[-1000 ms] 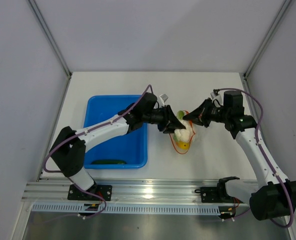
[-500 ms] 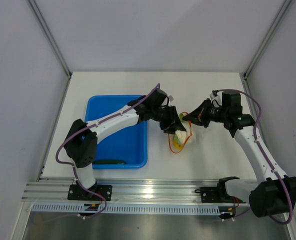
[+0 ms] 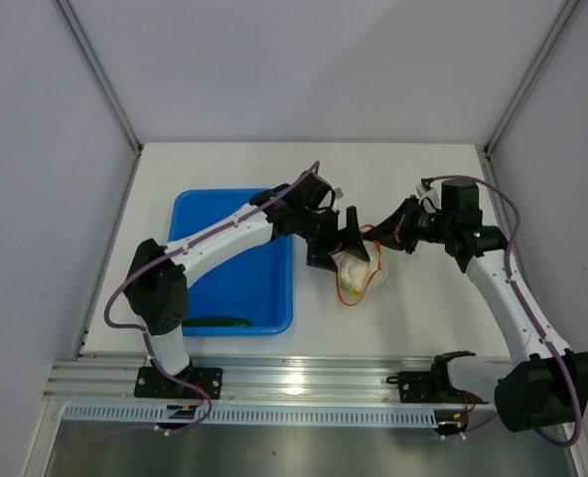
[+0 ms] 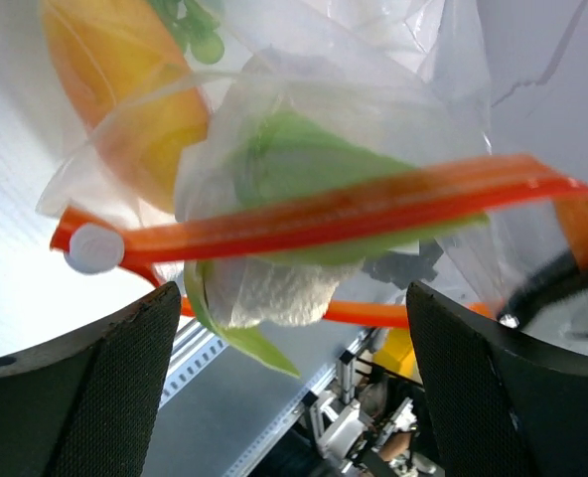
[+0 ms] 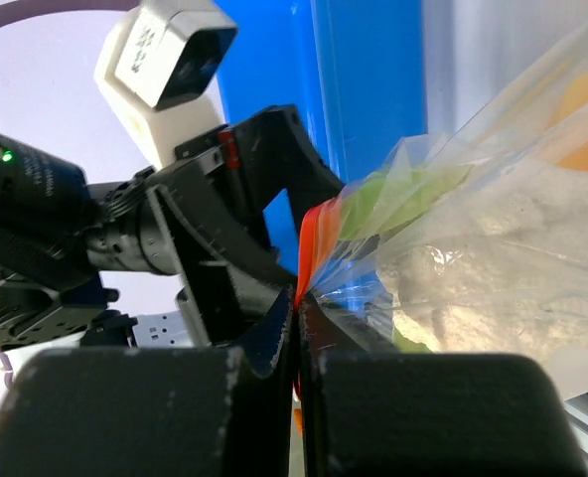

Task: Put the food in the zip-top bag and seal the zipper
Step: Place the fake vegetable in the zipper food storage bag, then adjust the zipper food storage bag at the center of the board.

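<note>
Opening my left hand: white-and-pale-green cauliflower head now released into clear crinkly zip-top bag; right hand clenched on orange-red zipper strip. Next: thin dark green cucumber.

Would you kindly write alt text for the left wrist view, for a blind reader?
A clear zip-top bag fills the view, its orange-red zipper running across, with a cauliflower head in its mouth and an orange-yellow fruit and green grapes behind the plastic. The left pincer stands open below, fingers wide apart.
</note>
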### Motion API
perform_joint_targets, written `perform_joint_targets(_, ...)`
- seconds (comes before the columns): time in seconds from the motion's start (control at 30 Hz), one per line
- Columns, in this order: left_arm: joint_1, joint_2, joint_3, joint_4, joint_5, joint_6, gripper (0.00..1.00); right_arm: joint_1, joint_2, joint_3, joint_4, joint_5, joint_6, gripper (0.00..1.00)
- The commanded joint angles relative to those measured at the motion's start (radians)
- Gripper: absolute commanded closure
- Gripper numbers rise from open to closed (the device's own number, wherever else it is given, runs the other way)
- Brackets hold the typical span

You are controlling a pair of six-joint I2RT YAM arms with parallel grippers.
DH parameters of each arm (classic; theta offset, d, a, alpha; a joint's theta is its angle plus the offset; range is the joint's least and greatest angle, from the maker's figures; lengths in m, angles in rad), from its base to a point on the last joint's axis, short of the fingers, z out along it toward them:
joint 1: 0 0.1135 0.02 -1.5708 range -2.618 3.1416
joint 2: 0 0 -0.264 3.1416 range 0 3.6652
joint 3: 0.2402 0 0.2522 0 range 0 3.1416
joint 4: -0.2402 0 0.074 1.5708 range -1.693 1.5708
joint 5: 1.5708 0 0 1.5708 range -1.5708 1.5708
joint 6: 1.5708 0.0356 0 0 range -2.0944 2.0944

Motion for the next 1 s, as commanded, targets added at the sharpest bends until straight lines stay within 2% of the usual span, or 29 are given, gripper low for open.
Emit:
perform_joint_targets(0.0,-0.007,-0.086,0.064,-0.059,-0.025,0.085,0.06,-0.004,-0.014,0.054,0.004,-0.014,-0.012,1.0)
perform_joint_targets(0.17,-0.007,-0.15,0.026,-0.108,-0.058,0.113,0.07,-0.005,-0.018,0.054,0.003,-0.014,-0.013,1.0)
perform_joint_targets(0.27,-0.008,-0.207,-0.043,-0.106,-0.079,0.123,0.16,-0.005,-0.02,0.053,0.001,-0.012,-0.013,1.0)
perform_joint_targets(0.37,-0.007,-0.25,-0.091,-0.108,-0.087,0.13,0.34,-0.005,-0.02,0.053,0.003,-0.012,-0.013,1.0)
perform_joint_targets(0.4,-0.007,-0.255,-0.095,-0.111,-0.088,0.13,0.44,-0.007,-0.015,0.053,0.004,-0.012,-0.013,1.0)
perform_joint_targets(0.47,-0.007,-0.269,-0.112,-0.117,-0.093,0.127,0.54,-0.005,-0.012,0.051,0.006,-0.014,-0.012,1.0)
perform_joint_targets(0.5,-0.007,-0.269,-0.114,-0.119,-0.096,0.127,0.63,-0.007,-0.012,0.051,0.007,-0.014,-0.01,1.0)
perform_joint_targets(0.6,-0.007,-0.249,-0.118,-0.123,-0.084,0.117,0.72,-0.007,-0.015,0.05,0.007,-0.012,-0.01,1.0)
perform_joint_targets(0.77,-0.007,-0.209,-0.169,-0.071,-0.016,0.088,0.82,-0.007,-0.017,0.047,0.007,-0.011,-0.01,1.0)
perform_joint_targets(0.97,-0.002,-0.151,-0.207,-0.01,-0.004,0.071,0.78,-0.008,-0.017,0.053,0.012,-0.014,-0.006,1.0)
